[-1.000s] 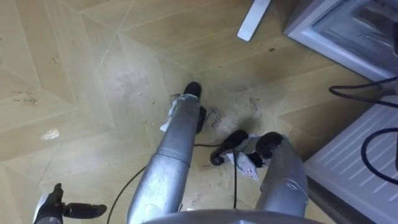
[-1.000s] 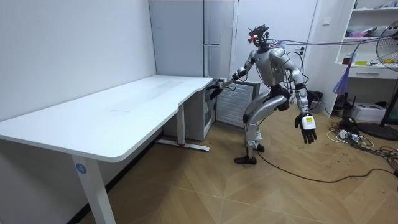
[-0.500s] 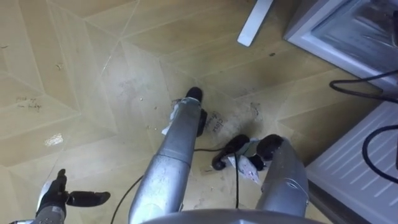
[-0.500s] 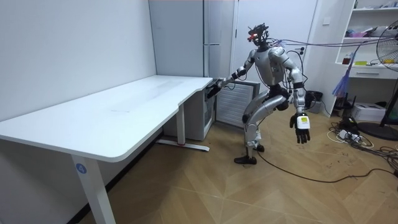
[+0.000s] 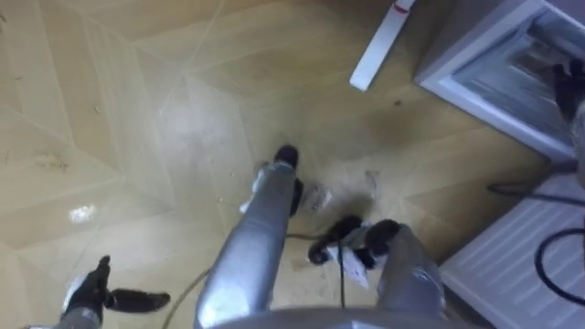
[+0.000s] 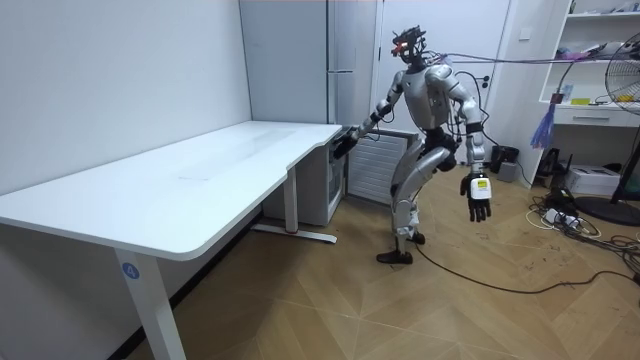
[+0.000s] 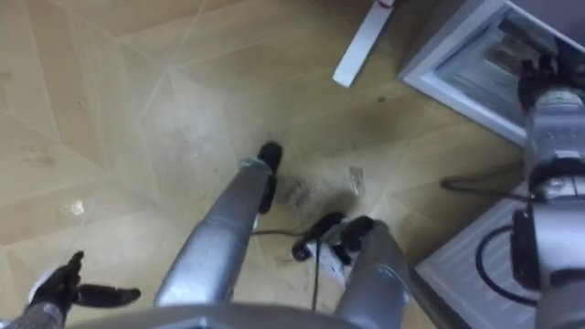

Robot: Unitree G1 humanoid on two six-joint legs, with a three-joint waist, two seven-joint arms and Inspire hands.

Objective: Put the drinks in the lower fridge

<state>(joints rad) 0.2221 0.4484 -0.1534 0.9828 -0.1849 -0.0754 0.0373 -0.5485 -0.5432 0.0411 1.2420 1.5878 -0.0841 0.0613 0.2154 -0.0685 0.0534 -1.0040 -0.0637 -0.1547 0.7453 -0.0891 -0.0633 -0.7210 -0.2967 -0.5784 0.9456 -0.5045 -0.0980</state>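
Down at the near left, the robot's left hand [image 5: 90,294] hangs over the pale wooden herringbone floor [image 5: 137,137], fingers loose, thumb spread wide, nothing in it. In the room view that same hand dangles beside its hip. Near right, a white ribbed panel [image 5: 512,265] sits just beside the robot's right leg, with dark cables lying across it. Further out, a flat white bar [image 5: 377,46] lies on the floor. And there at the far right is the low white fridge [image 5: 498,68], a pale frame around a greyish inside. The right arm stretches out to it, and the right hand [image 7: 541,64] is at the fridge's edge. Are its fingers closed, is there a drink in them? No, the hand is open and empty. From the room view, the robot stands beside that fridge at the end of the long white desk [image 6: 200,170], with a tall grey fridge [image 6: 300,60] against the far wall.
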